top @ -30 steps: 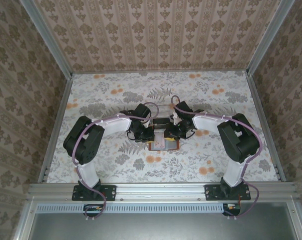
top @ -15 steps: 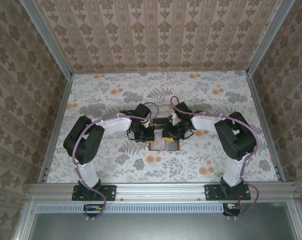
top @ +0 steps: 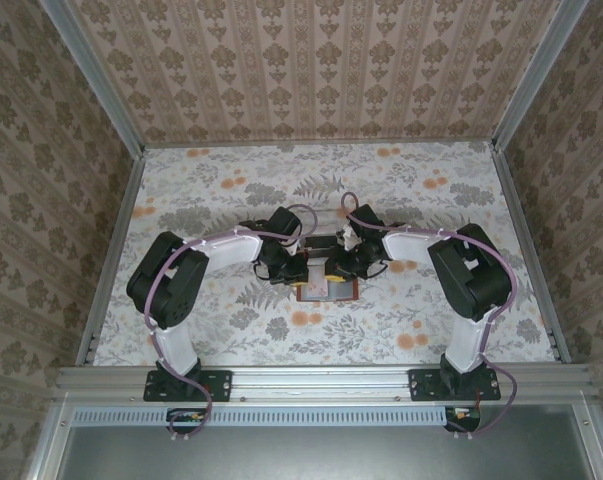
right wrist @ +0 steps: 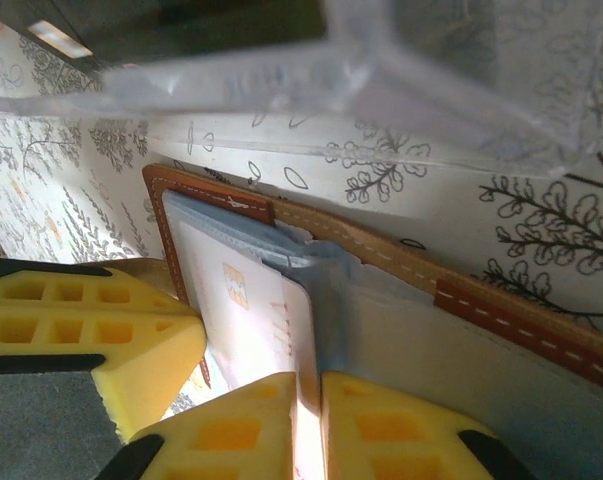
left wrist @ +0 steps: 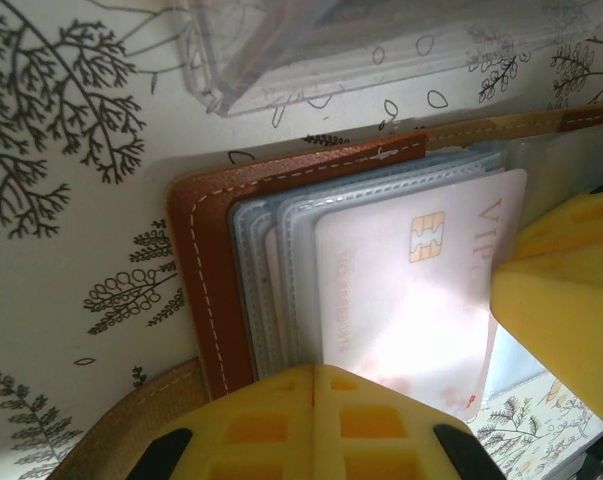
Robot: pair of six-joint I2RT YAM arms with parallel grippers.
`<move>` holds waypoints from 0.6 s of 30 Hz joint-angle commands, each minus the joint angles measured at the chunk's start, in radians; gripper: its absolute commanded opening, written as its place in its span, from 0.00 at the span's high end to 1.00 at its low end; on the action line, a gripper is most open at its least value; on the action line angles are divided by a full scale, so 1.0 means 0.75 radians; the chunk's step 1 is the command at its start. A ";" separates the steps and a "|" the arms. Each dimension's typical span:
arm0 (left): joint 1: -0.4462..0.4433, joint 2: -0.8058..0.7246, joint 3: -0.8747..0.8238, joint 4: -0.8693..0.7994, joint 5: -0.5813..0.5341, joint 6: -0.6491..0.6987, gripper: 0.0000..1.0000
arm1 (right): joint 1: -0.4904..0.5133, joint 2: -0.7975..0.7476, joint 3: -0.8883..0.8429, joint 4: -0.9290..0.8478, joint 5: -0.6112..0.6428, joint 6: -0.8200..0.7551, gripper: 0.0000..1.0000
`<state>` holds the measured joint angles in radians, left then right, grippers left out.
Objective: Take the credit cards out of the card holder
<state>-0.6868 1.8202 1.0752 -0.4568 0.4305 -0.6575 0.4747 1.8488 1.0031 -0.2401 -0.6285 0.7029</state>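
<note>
- My left pincer (left wrist: 314, 388) is closed, its yellow pads pressed together at the near edge of the reddish-brown leather card holder (left wrist: 206, 270). I cannot tell whether it pinches any leather.
- My right pincer (right wrist: 309, 395) is closing on the edge of the pale pink plastic credit card (right wrist: 246, 300), which lies against the holder's grey-blue pockets.
- The card holder lies open on the flowered table (left wrist: 61, 200), just beside a clear plastic tray (left wrist: 281, 60).

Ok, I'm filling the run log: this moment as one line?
phase: card extraction | left claw: shut at brown card holder edge | right claw: closing on pink VIP card
</note>
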 commanded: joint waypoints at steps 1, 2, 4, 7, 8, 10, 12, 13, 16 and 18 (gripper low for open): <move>-0.005 0.061 -0.017 -0.124 -0.083 0.024 0.99 | -0.001 0.000 -0.020 0.008 -0.028 0.006 0.88; -0.005 0.060 -0.018 -0.125 -0.083 0.025 0.99 | -0.001 -0.002 -0.017 0.000 -0.020 0.002 0.89; -0.005 0.061 -0.017 -0.125 -0.083 0.024 0.99 | -0.003 -0.014 -0.014 -0.025 0.006 -0.010 0.92; -0.005 0.062 -0.016 -0.125 -0.083 0.024 0.99 | -0.009 -0.037 -0.010 -0.070 0.055 -0.033 0.95; -0.005 0.062 -0.015 -0.125 -0.083 0.024 0.99 | -0.013 -0.044 -0.009 -0.085 0.070 -0.044 0.95; -0.005 0.062 -0.014 -0.127 -0.085 0.024 0.99 | -0.023 -0.055 -0.010 -0.113 0.093 -0.061 0.97; -0.005 0.062 -0.015 -0.129 -0.085 0.024 0.99 | -0.033 -0.065 -0.010 -0.135 0.106 -0.073 0.98; -0.005 0.062 -0.015 -0.130 -0.085 0.025 0.99 | -0.036 -0.072 -0.010 -0.148 0.115 -0.081 0.98; -0.005 0.060 -0.013 -0.132 -0.086 0.025 0.99 | -0.042 -0.091 0.003 -0.200 0.154 -0.111 0.98; -0.006 0.060 -0.014 -0.132 -0.087 0.024 0.99 | -0.042 -0.107 0.017 -0.245 0.195 -0.132 0.99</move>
<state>-0.6868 1.8206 1.0767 -0.4603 0.4297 -0.6575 0.4484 1.8088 1.0019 -0.3286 -0.5537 0.6464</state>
